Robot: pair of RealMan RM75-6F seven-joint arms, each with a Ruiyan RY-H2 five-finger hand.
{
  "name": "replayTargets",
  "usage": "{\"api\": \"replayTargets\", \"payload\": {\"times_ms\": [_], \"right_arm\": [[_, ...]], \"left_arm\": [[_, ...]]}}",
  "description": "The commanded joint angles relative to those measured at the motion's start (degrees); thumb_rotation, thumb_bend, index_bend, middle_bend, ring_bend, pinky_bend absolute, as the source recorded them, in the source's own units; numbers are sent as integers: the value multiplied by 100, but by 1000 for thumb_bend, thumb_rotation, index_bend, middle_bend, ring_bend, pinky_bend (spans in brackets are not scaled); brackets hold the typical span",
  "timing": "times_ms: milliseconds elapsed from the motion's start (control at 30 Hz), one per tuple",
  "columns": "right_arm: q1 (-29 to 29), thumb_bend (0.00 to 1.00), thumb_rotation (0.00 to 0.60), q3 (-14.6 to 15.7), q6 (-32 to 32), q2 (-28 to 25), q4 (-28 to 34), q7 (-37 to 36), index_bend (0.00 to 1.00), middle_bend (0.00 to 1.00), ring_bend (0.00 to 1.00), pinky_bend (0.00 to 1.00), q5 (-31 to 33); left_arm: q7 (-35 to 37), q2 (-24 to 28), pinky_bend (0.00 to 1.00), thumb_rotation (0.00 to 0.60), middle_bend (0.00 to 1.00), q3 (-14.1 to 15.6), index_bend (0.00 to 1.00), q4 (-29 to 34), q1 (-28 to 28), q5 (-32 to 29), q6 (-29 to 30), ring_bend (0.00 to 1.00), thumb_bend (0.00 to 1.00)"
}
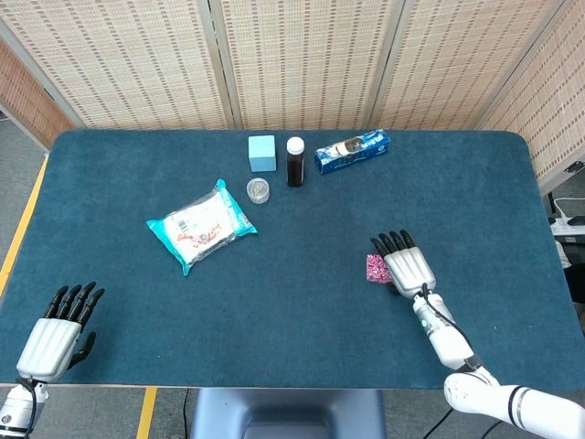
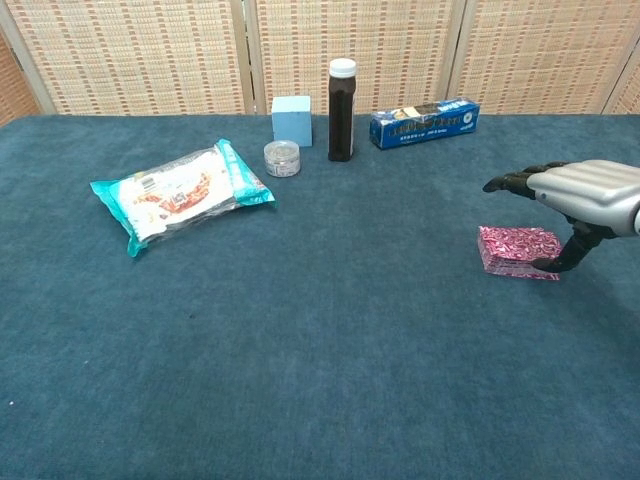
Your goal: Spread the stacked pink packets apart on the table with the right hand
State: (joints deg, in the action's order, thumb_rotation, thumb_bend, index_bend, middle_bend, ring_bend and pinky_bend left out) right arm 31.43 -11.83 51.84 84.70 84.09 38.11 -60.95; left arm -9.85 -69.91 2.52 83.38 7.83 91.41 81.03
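Observation:
The stack of pink packets [image 2: 514,251] lies on the blue table at the right, and from the head camera only its left edge [image 1: 375,268] shows. My right hand [image 1: 406,264] hovers flat above the stack with fingers stretched forward; in the chest view this hand [image 2: 580,194] sits a little above it, thumb pointing down at the stack's near right corner. Whether the thumb touches the packets is unclear. My left hand [image 1: 58,331] is empty, fingers apart, at the near left table edge.
Toward the left lies a teal-edged snack bag [image 1: 201,225]. At the back stand a small round jar [image 1: 259,190], a light blue box [image 1: 262,152], a dark bottle [image 1: 294,162] and a blue carton [image 1: 352,151]. Woven screens close off the far side.

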Motion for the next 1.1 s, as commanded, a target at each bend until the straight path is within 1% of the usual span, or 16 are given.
{"api": "replayTargets", "payload": {"times_ms": [33,200,300,367,467,833,1100], "right_arm": [[45,208,600,99,-19,-30,-21,0,80,69,0,0,74],[74,208,600,142,-57,-50,-44,-68,90,82,0,0,175],[172,208,600,151,-142,18,-167,-117,124,116,0,0,341],[266,208,600,142,-217,70,-263,-129,167,142,0,0,468],[358,207,600,169,-219,105,-327,-103,206,162,0,0,555],[526,208,600,316,-150,112,-373,-106,227,178,0,0,801],[624,208,600,372,-99,130,-365,-160,278,220,2,0,898]], "left_arm": [[-1,4,50,600,0,-3,0,6,1,4,7,0,479],[-1,8,50,600,0,4,0,12,0,11,10,0,480],[-11,12,50,600,0,3,0,22,6,19,11,0,480],[-39,6,50,600,0,2,0,33,6,11,6,0,479],[-57,2,50,600,0,0,0,39,10,-5,-13,0,480],[-141,1,51,600,0,-28,0,67,7,-34,15,0,481],[-110,19,52,600,0,-15,0,100,7,-23,12,0,481]]}}
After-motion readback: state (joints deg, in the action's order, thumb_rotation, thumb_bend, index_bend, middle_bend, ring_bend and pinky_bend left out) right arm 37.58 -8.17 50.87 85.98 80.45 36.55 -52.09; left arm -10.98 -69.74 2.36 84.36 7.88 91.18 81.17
